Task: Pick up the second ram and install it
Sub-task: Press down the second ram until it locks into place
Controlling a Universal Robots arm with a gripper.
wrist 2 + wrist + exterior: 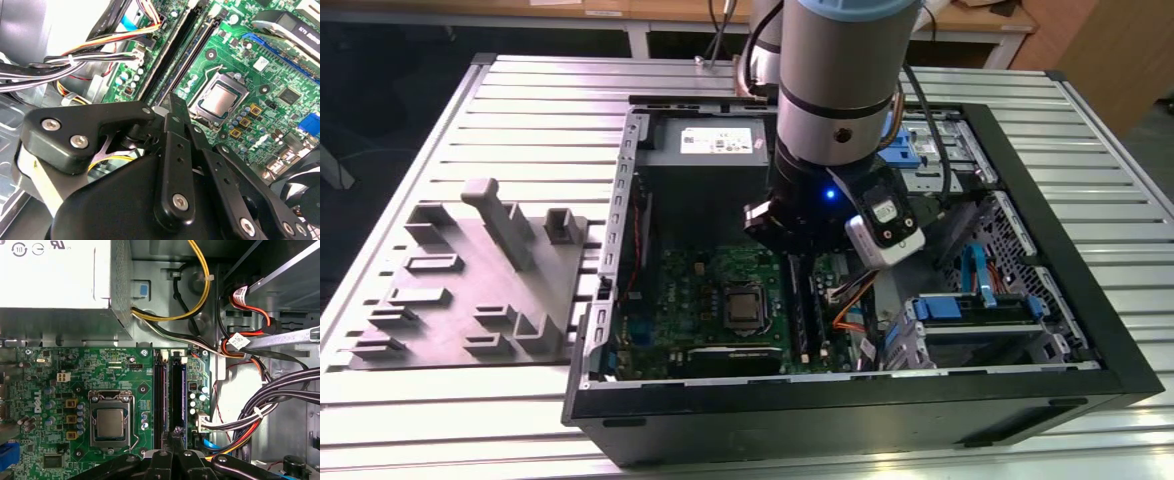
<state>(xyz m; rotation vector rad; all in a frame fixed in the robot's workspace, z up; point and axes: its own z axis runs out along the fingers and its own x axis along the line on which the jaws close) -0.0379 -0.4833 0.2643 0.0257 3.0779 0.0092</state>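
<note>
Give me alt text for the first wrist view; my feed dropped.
The end effector sits directly over the two memory slots on the green motherboard, its fingers close together at a slot's end. The CPU socket lies beside the slots, a power supply and cable bundles around them.

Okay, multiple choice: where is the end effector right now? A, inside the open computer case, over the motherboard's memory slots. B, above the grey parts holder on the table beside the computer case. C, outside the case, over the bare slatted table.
A: in the exterior view the end effector reaches down into the open computer case, and in the first wrist view its fingers sit right at the memory slots beside the processor socket.
</note>
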